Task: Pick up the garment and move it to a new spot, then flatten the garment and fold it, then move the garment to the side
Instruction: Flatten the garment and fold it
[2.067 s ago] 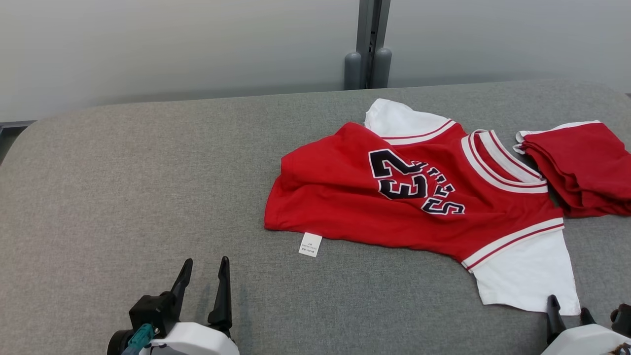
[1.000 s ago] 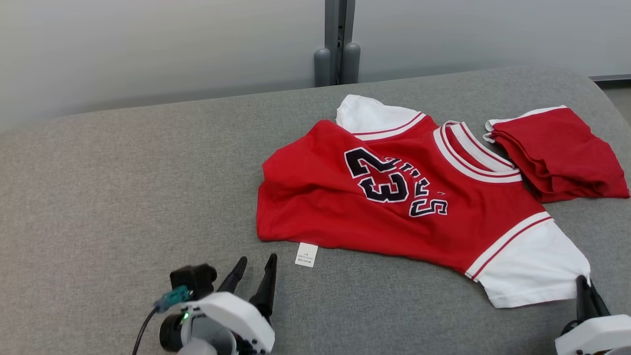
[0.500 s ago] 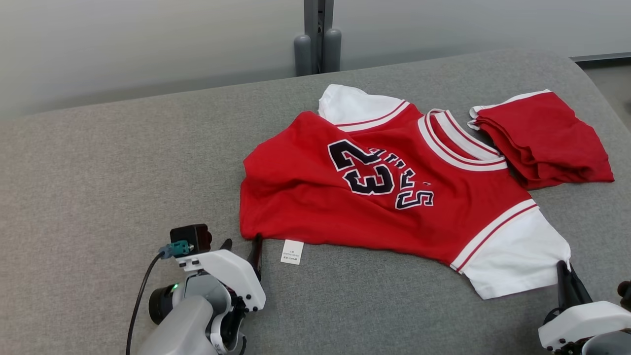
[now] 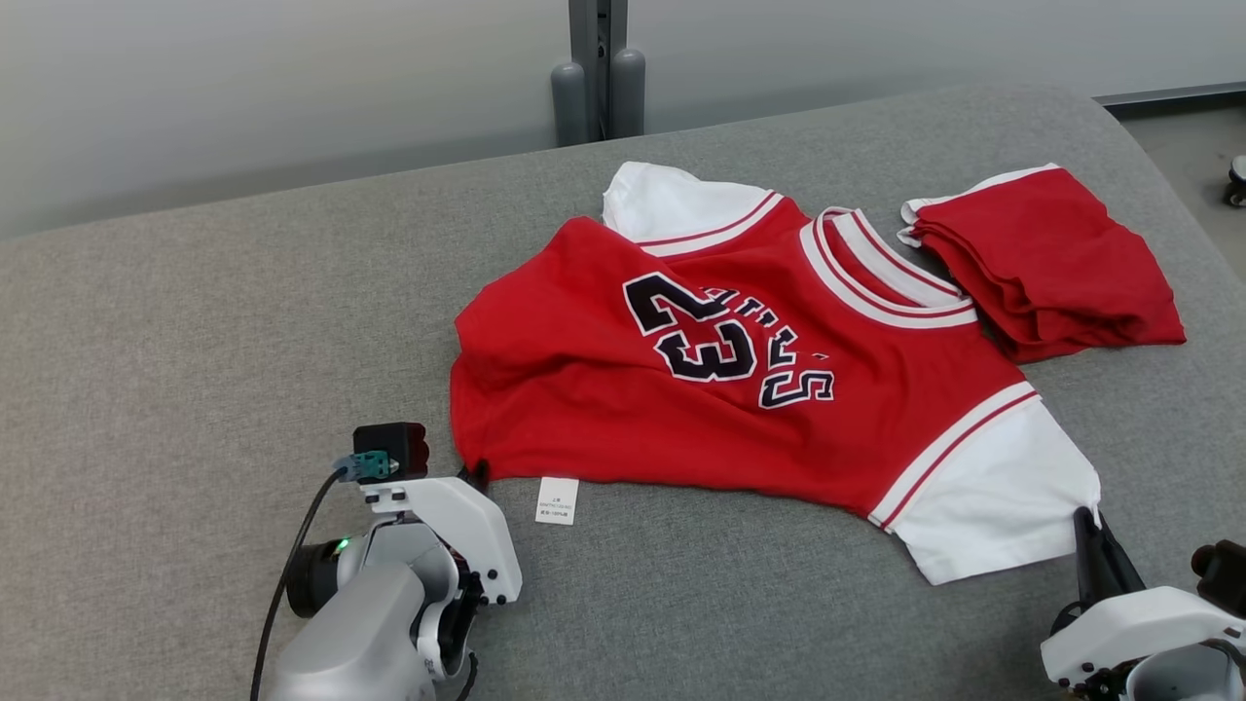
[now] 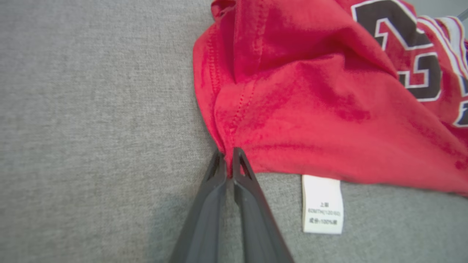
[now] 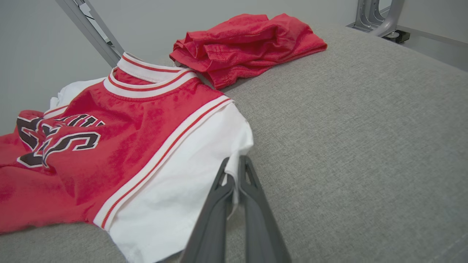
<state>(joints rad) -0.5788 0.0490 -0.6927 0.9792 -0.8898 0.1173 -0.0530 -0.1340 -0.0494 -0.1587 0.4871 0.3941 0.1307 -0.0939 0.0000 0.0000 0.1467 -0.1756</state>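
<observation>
The garment (image 4: 740, 389) is a red jersey with white sleeves and a black "23", spread on the grey padded surface (image 4: 195, 341). My left gripper (image 4: 477, 475) is shut on the jersey's near-left hem corner (image 5: 226, 160), its fingers pinching red fabric beside the white care label (image 5: 322, 204). My right gripper (image 4: 1088, 521) is shut on the edge of the near white sleeve (image 6: 234, 168), at the lower right of the head view. The jersey (image 6: 120, 138) lies wrinkled between the two grips.
A second red garment (image 4: 1046, 268), folded with a white trim, lies just beyond the jersey's collar at the right, also seen as the red pile (image 6: 245, 42). A grey post (image 4: 596, 68) stands behind the surface. The surface's rounded right edge (image 4: 1158, 166) drops to the floor.
My left gripper moved forward to the jersey's hem corner and closed on it. The head camera has turned, shifting the whole picture leftward. The right gripper has closed on the sleeve.
</observation>
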